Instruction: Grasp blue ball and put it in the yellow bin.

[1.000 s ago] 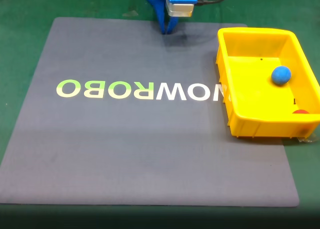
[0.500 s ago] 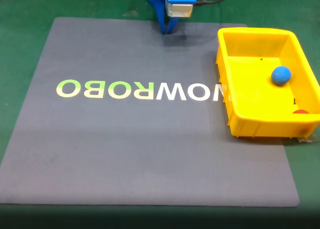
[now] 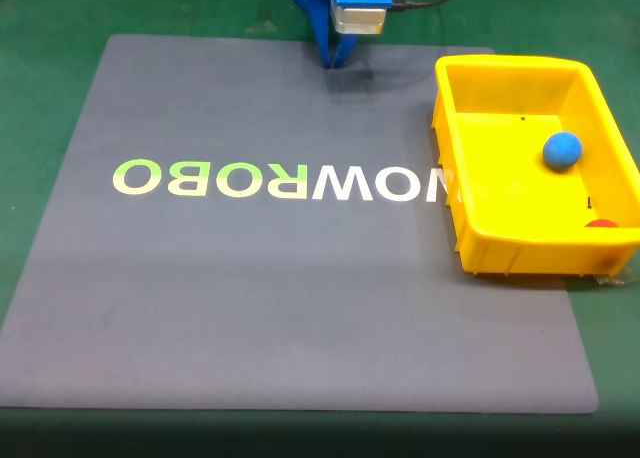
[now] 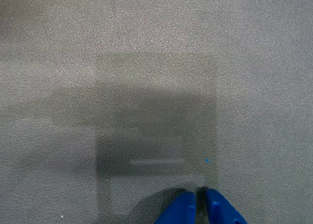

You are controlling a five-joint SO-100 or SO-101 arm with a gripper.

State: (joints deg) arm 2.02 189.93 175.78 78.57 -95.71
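Blue ball (image 3: 562,150) sits inside the yellow bin (image 3: 500,248) near a small red object (image 3: 601,223); the gripper (image 4: 200,194), jaws clenched empty, hangs over the grey mat (image 3: 250,278).

A dark grey mat (image 3: 250,278) with a fine pebbled, leather-like grain covers a deep green tabletop (image 3: 40,38). Across the mat runs mirrored lettering (image 3: 280,181) that fades from pale yellow-green at the left of the fixed view to white at the right. The yellow bin (image 3: 470,158) is bright, uniform yellow with ribbed outer walls. Inside it the blue ball (image 3: 562,150) is bright blue, and a small red object (image 3: 601,223) shows as a sliver. The end effector (image 4: 199,207) is vivid blue, below a white-and-silver block (image 3: 358,16).
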